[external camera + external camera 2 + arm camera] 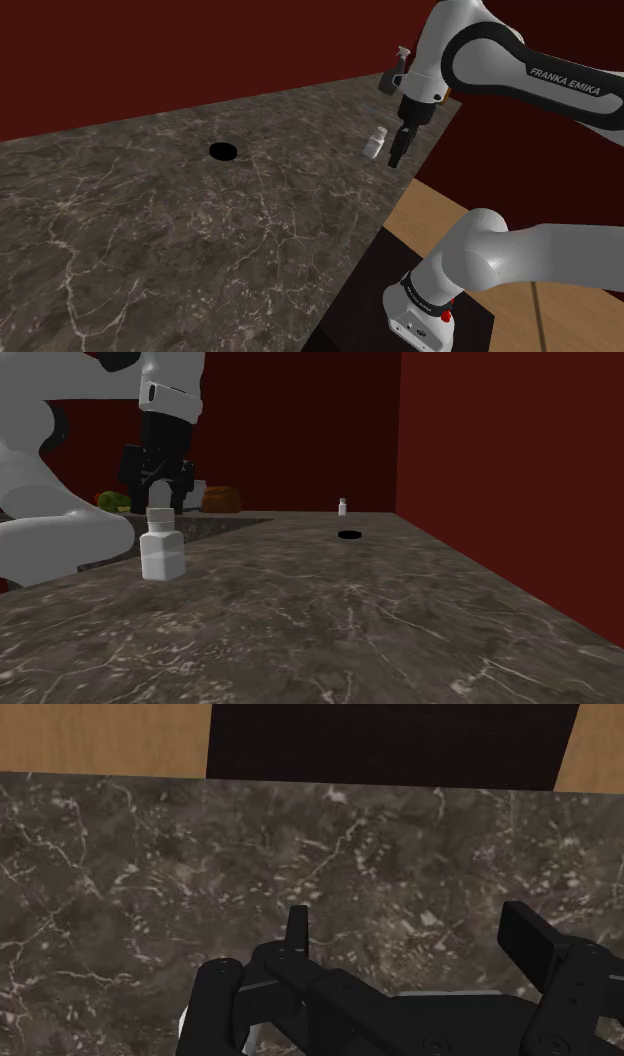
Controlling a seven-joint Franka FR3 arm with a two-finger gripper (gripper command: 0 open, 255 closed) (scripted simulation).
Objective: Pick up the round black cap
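The white arm's base (425, 310) sits closest to the lens, planted on its dark stand (355, 295) at the shoulder view's lower right, with wooden floor (435, 212) beside it. The arm rises and bends over the near edge of a dark, veined marble tabletop (150, 230). Its black end effector (397, 157) hangs pointing down, just beside a small white bottle (376, 143). The round black cap (222, 151) lies flat on the stone, well apart from both, toward the shoulder view's left. A grey bottle with a trigger top (392, 78) stands behind the arm's wrist, against a deep red wall (150, 50).

In the second exterior view the white bottle stands in the foreground at left. The end effector hangs just behind and above it; whether they touch cannot be told. The cap rests farther back, toward the tabletop's far right corner, and a tiny second white bottle (342, 506) stands beyond it. A green object (113, 501) and a brown one (221, 499) sit behind the arm.

Seen from the wrist, the two black fingers (297, 929) stand wide apart over bare marble, gripping nothing. Past the tabletop's edge lie wooden floor and the dark stand.
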